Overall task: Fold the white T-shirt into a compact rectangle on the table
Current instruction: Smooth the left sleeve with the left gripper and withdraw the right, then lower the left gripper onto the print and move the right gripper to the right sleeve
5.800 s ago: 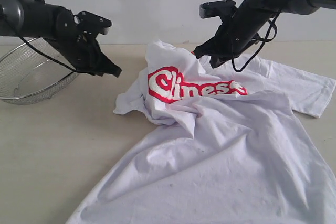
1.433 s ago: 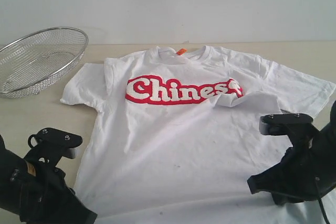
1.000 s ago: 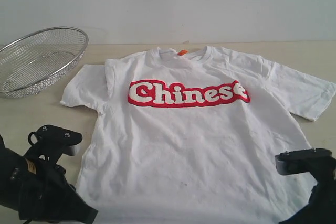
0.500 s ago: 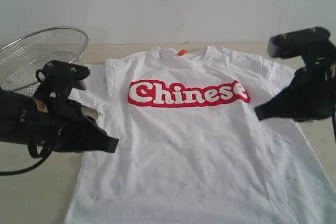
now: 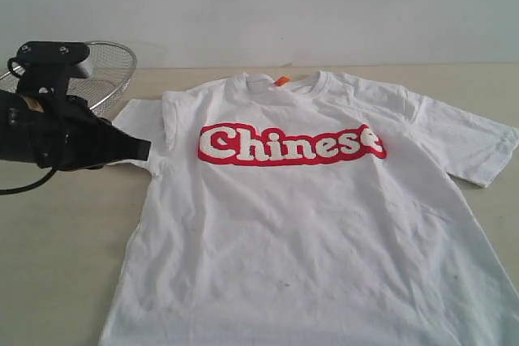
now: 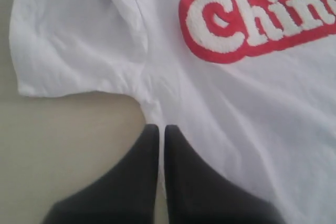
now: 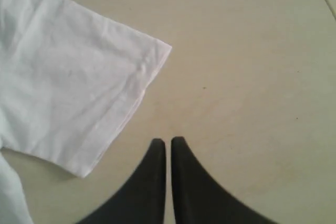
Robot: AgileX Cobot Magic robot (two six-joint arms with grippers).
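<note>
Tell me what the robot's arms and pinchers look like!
The left arm is chunky and matte black, with a thin black cable looping under it. The left gripper and right gripper each have two smooth black fingers tapering to blunt, flat tips.

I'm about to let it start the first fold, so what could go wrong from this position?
The left tool, shut, points at the armpit of the white short-sleeved T-shirt with a red chest band; pushing in closed could bunch the flat cloth.
The right tool, shut, hangs over bare pale beige wood-grain table beside the sleeve hem; a grasp there would likely catch nothing.
The round silver wire-mesh basket sits close by the left arm; a swing might knock it.
</note>
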